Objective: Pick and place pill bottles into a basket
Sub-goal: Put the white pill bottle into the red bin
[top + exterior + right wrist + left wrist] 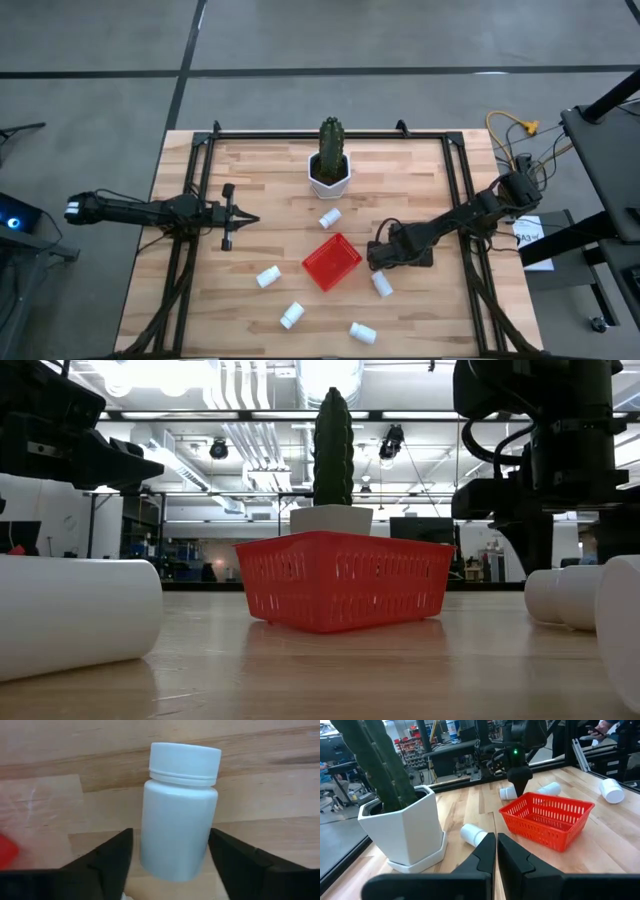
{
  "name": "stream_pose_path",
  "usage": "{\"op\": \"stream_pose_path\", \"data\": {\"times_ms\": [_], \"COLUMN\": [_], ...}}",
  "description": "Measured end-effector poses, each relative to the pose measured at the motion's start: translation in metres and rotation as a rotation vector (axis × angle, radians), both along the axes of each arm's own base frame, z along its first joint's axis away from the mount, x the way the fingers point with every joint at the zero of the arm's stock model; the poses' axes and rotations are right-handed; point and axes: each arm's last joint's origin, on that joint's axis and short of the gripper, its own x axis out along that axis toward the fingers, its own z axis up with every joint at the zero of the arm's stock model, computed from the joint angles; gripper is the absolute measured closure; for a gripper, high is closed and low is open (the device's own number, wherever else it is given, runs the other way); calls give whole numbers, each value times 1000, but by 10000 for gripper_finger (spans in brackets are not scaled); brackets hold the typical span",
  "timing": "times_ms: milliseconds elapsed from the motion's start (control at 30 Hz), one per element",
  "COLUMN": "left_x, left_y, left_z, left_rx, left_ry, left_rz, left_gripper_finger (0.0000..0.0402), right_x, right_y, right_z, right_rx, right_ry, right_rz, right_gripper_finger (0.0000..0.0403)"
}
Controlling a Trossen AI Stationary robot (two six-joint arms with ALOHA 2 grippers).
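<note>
White pill bottle (pixel 178 810) partly hidden between right gripper (pixel 170 852).

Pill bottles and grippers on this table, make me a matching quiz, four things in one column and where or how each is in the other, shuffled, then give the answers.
Things:
1. basket
2. cactus pot
3. left gripper
4. right gripper

States:
A. fingers open on either side of a lying pill bottle
B. white, at the table's far edge
C. red, empty, mid-table
D. fingers shut, holding nothing

Pairs: 1-C, 2-B, 3-D, 4-A
</note>
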Motion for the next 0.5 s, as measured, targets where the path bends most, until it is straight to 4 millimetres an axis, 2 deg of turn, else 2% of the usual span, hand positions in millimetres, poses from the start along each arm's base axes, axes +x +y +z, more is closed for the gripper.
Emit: {"op": "stream_pose_path", "data": {"times_ms": [167, 500], "left_x": [0, 0], "left_y": [0, 0], "left_z": [0, 0], "left_rx": [0, 0], "left_ry": [0, 2], "left_rz": [0, 0], "left_gripper_finger": [402, 402], "right_x": [0, 3], "right_y": [1, 2], "right_z": [0, 5], "right_rx": [15, 14], "right_ry": [3, -9], "right_rz": [2, 73], "right_gripper_finger": [252, 254]}}
